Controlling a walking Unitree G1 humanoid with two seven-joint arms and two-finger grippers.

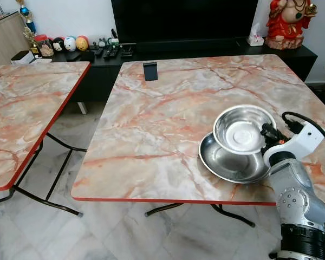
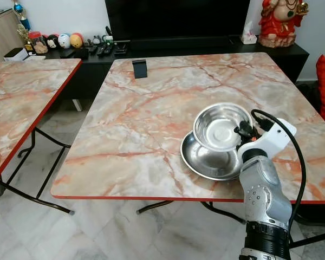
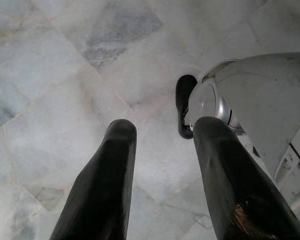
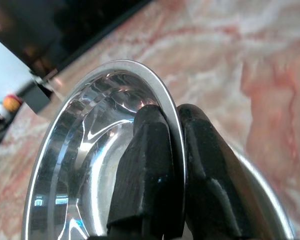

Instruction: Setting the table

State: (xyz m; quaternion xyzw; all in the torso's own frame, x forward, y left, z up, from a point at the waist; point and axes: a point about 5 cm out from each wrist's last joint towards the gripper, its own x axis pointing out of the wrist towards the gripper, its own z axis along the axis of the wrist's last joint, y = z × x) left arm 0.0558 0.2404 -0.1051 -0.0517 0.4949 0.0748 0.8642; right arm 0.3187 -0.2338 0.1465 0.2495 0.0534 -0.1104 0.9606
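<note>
A shiny steel bowl (image 1: 242,129) is tilted up over a wider steel plate (image 1: 227,162) near the front right of the marble table (image 1: 162,119). My right gripper (image 1: 269,134) is shut on the bowl's right rim; in the right wrist view one finger (image 4: 147,165) is inside the bowl (image 4: 90,165) and the other outside. The bowl's lower edge is in the air, clear of the plate. My left gripper (image 3: 162,150) hangs open over the floor, holding nothing.
A small black stand (image 1: 150,71) sits at the table's far side. A second marble table (image 1: 27,108) stands to the left with a gap of tiled floor (image 1: 70,162) between. Behind is a black TV bench (image 1: 206,51) with remotes, toys and a red statue (image 1: 287,21).
</note>
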